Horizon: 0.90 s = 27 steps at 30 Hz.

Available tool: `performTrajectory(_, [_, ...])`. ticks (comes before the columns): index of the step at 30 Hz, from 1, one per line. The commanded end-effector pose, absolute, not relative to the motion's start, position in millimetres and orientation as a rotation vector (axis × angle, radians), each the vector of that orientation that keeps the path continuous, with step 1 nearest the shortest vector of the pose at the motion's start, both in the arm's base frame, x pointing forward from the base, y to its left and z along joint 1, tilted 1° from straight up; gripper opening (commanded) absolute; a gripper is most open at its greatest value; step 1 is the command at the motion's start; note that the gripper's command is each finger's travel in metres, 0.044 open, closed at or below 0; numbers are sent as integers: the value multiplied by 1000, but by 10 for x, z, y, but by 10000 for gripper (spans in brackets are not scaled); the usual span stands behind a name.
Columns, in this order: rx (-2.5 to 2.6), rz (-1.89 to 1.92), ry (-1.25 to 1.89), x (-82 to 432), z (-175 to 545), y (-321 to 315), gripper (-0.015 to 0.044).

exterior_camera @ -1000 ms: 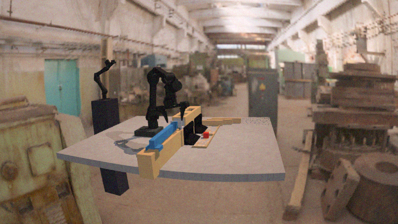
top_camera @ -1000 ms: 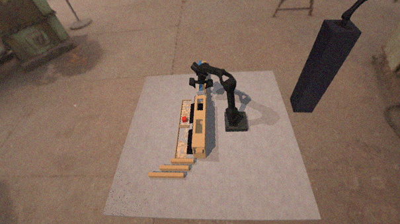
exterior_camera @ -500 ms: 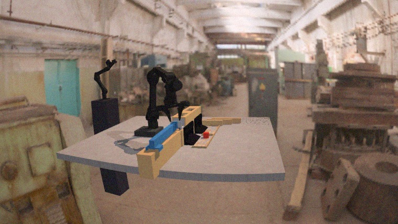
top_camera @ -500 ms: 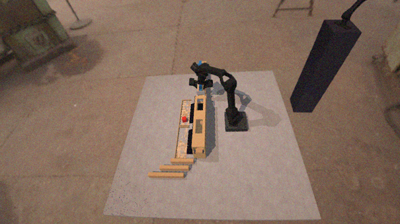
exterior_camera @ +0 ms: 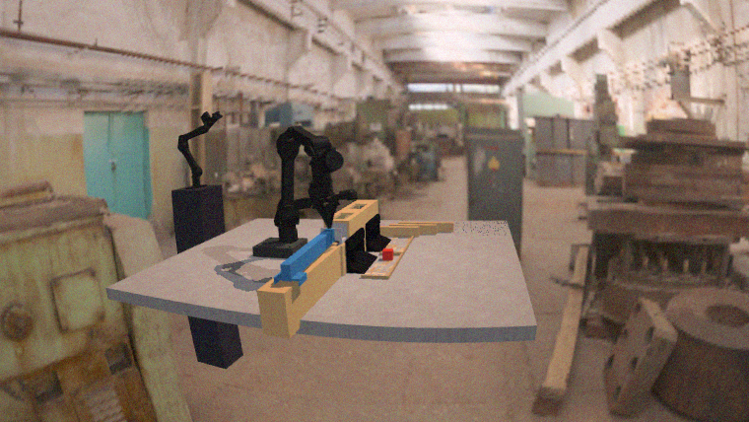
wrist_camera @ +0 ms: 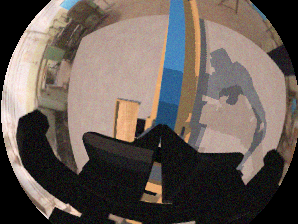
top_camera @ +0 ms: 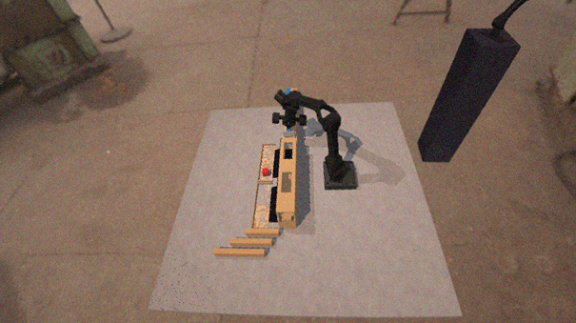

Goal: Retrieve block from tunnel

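The tunnel (top_camera: 287,165) (exterior_camera: 365,213) is a long tan box with windows in its roof. A blue handle (top_camera: 287,90) (exterior_camera: 306,256) (wrist_camera: 175,55) lies along the tan channel (exterior_camera: 276,309) that runs out from one end of the tunnel. A grey piece (top_camera: 290,134) (exterior_camera: 340,229) stands between handle and tunnel mouth. A small red block (top_camera: 265,172) (exterior_camera: 387,253) lies in a shallow tray (top_camera: 264,181) (wrist_camera: 128,120) beside the tunnel. My gripper (top_camera: 289,128) (exterior_camera: 328,225) (wrist_camera: 161,127) is shut with nothing visible between its fingertips, at the handle's tunnel end. Whether it touches the handle is unclear.
Black panels (top_camera: 273,203) (exterior_camera: 361,261) stand between the tunnel and the tray. Several tan rods, one of them the longest rod (top_camera: 240,251), lie past the far end of the tunnel. A dark pedestal (top_camera: 469,92) (exterior_camera: 198,214) with another arm stands off the table.
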<state>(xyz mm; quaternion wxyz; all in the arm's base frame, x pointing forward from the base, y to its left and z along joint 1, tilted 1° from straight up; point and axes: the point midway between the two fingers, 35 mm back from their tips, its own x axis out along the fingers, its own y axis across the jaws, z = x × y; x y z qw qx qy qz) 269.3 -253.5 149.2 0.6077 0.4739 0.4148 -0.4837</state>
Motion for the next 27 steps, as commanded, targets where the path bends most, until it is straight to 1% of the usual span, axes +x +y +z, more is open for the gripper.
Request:
performTrajectory(1, [1093,-1116,958,2698,1489,-2544,0])
performTrajectory(3, [1093,-1116,958,2701,1477,-2565,0])
performTrajectory(12, [1096,-1119,957,2695,1534,-2542,236])
performTrajectory(20, [1096,-1118,951,2694,1857,-2535,440])
performTrajectory(21, [1096,-1118,951,2692,1881,-2534,440])
performTrajectory(22, [1095,-1118,958,2691,1747,-2531,440])
performTrajectory(27, [1096,-1118,951,2688,1515,-2486,440])
